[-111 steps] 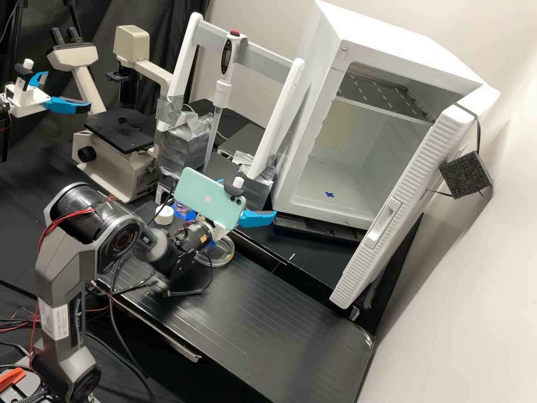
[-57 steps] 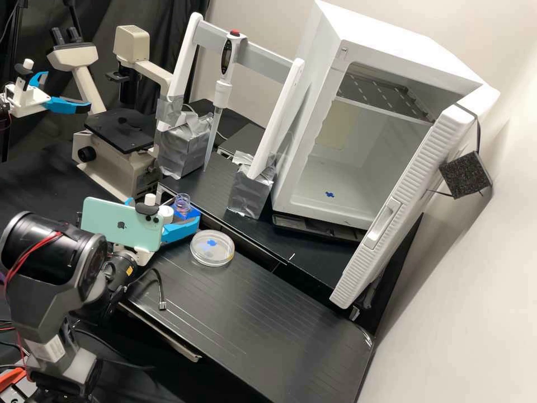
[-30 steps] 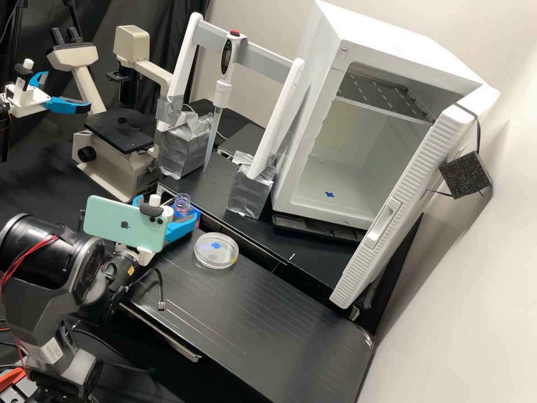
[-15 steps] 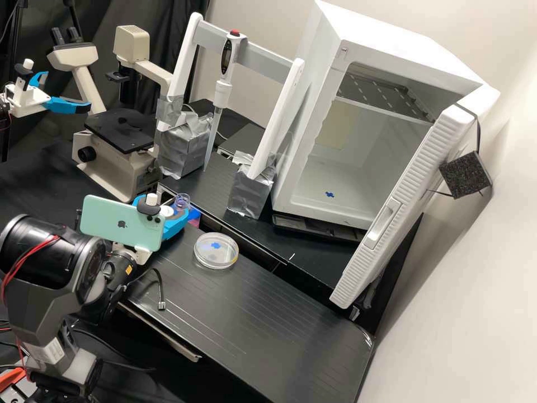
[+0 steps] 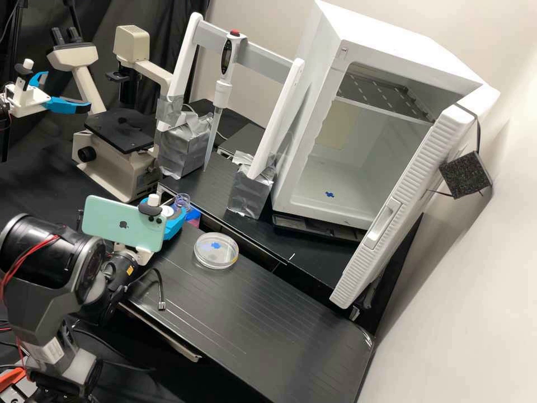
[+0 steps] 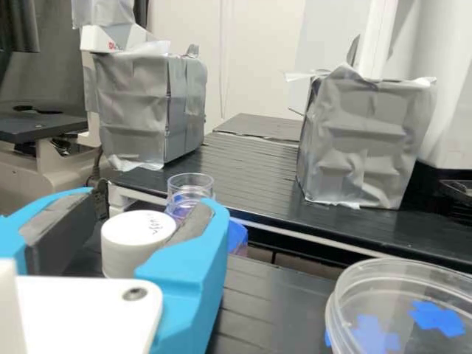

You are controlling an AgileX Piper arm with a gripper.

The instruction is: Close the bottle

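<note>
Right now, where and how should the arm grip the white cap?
Probably by the round side wall of the white cap, coming level from the arm's side, one finger on each side. It sits flat top up, its upright wall exposed, and the gripper's closed fingers seem to flank it. The clear-necked bottle close beyond makes the far side awkward.

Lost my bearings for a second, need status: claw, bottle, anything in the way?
Claw closed, white cap between its fingers. Bottle uncapped, just beyond one finger. Petri dish off to the side, not touching claw.
</note>
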